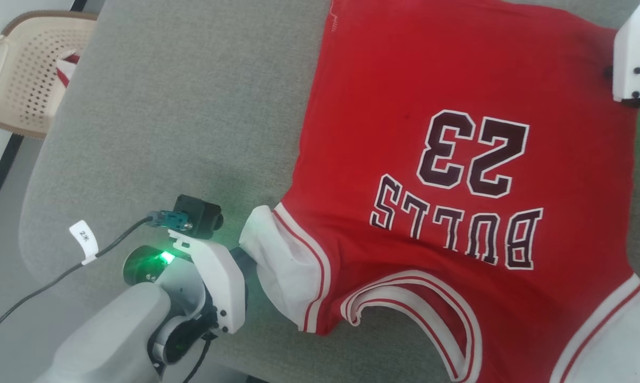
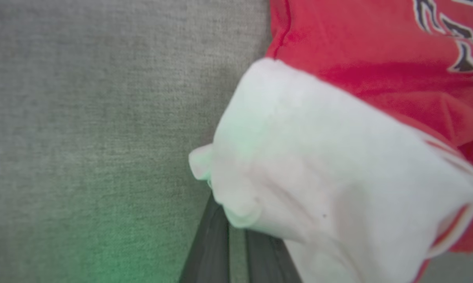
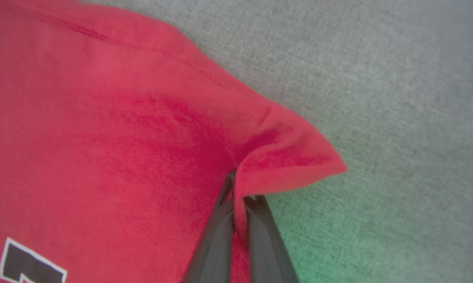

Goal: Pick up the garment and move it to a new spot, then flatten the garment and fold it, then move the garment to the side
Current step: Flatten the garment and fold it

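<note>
Jaws pinched on the garment (image 1: 431, 106) — left gripper (image 2: 233, 230) on its white sleeve (image 2: 319, 165), right gripper (image 3: 236, 192) on a red fold (image 3: 287, 165).

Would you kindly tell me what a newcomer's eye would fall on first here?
The red jersey stands out, spread on the grey cushion with its "BULLS 23" print upside down in the head view. The left gripper pinches the white sleeve at the lower left, and the right gripper pinches a red corner near the upper right. A pale basket sits at the upper left.
</note>
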`<state>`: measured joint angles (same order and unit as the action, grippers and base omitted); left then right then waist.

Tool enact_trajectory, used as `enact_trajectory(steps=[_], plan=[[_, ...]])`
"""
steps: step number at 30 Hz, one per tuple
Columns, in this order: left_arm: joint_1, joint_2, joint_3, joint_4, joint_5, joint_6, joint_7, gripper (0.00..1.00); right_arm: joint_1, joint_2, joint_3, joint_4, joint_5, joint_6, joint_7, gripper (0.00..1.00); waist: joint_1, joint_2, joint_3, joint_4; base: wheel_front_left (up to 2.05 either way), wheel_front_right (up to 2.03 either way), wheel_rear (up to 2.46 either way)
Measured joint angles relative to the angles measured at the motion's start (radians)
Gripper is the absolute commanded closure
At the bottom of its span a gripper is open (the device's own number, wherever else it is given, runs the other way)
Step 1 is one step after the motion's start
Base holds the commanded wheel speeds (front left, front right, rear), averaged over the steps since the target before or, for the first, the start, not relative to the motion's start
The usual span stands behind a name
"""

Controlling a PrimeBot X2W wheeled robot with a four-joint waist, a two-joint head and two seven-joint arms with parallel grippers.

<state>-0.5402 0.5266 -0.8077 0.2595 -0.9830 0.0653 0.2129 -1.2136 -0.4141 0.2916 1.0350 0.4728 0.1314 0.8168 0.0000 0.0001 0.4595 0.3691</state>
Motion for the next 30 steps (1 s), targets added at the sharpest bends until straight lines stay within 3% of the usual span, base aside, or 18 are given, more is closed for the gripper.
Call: enact_trajectory(steps=[8,19,25,30], plan=[[0.002,0.035,0.025,0.031,-0.016,0.009,-0.003,1.00,0.064,-0.008,0.077,-0.104,0.042,0.000,-0.053,1.00,0.0000,0.0000,-0.043,-0.068,0.00,0.00,0.00],[0.032,0.124,0.046,0.007,-0.017,0.040,0.003,1.00,0.339,-0.142,0.119,-0.497,0.252,0.000,-0.091,1.00,0.0000,-0.0001,-0.113,-0.181,0.00,0.00,0.00],[0.050,0.157,0.052,-0.017,-0.020,0.057,0.011,1.00,0.581,-0.199,0.057,-0.710,0.306,0.000,-0.066,1.00,0.0000,-0.0001,-0.140,-0.235,0.00,0.00,0.00],[0.057,0.171,0.053,-0.039,-0.021,0.064,0.019,1.00,0.813,-0.193,-0.058,-0.854,0.318,0.000,-0.030,1.00,0.0000,-0.0001,-0.154,-0.267,0.00,0.00,0.00]])
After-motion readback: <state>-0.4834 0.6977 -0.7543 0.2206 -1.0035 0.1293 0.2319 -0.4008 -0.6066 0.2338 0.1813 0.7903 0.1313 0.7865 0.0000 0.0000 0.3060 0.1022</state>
